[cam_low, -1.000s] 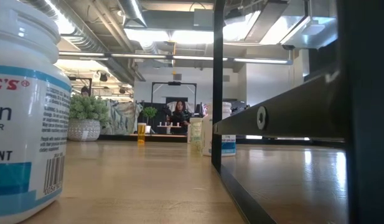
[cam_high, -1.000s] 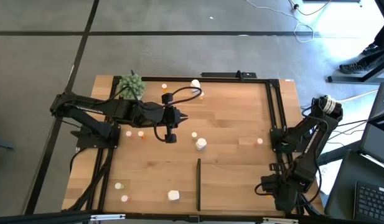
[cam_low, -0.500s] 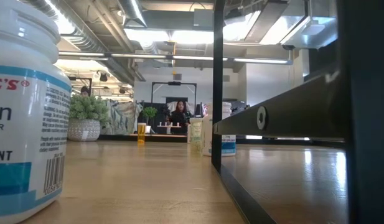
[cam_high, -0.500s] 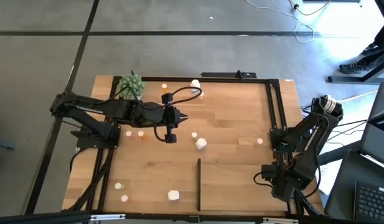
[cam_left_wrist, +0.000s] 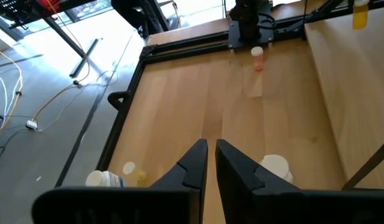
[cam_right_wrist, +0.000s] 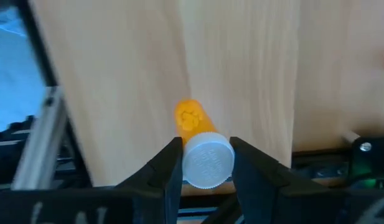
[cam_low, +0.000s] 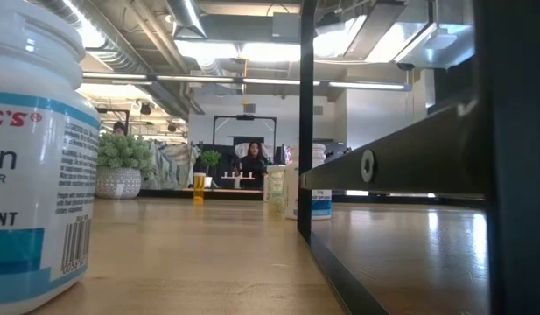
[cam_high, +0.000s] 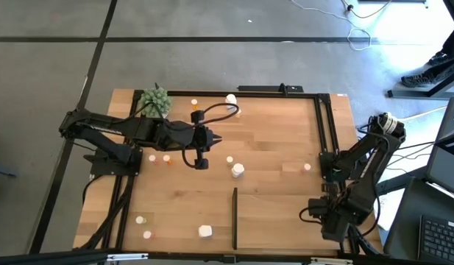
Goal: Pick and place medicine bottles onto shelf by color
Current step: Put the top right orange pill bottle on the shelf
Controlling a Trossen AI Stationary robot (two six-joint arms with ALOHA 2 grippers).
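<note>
My right gripper [cam_right_wrist: 206, 163] is shut on an orange medicine bottle [cam_right_wrist: 192, 119] with a white cap. It points down over the light-wood shelf [cam_high: 279, 215] at the near right, by the right frame rails. My left gripper [cam_high: 218, 138] [cam_left_wrist: 211, 157] hovers shut and empty above the table's middle. Loose medicine bottles stand on their bases around the table: white ones [cam_high: 238, 170] [cam_high: 230, 99] [cam_high: 204, 231] and small orange ones [cam_high: 166, 158] [cam_high: 194, 104] [cam_high: 307, 167]. My right gripper pinches the bottle's white cap [cam_right_wrist: 208, 160] between its two fingers, one on each side. The fingers come from above, pointing down. The orange body hangs below the cap, slightly tilted. I cannot tell whether its base touches the wood.
A green spiky plant ball [cam_high: 154, 101] sits at the far left. Black frame rails [cam_high: 324, 132] run along the table's right and far sides. In the low view a large white bottle [cam_low: 33, 149] stands close at the left and a black upright [cam_low: 306, 122] at the middle.
My right gripper has risen a little with the orange bottle and drawn slightly toward the table's far edge, its wrist tipping as it went. My left arm has kept still.
</note>
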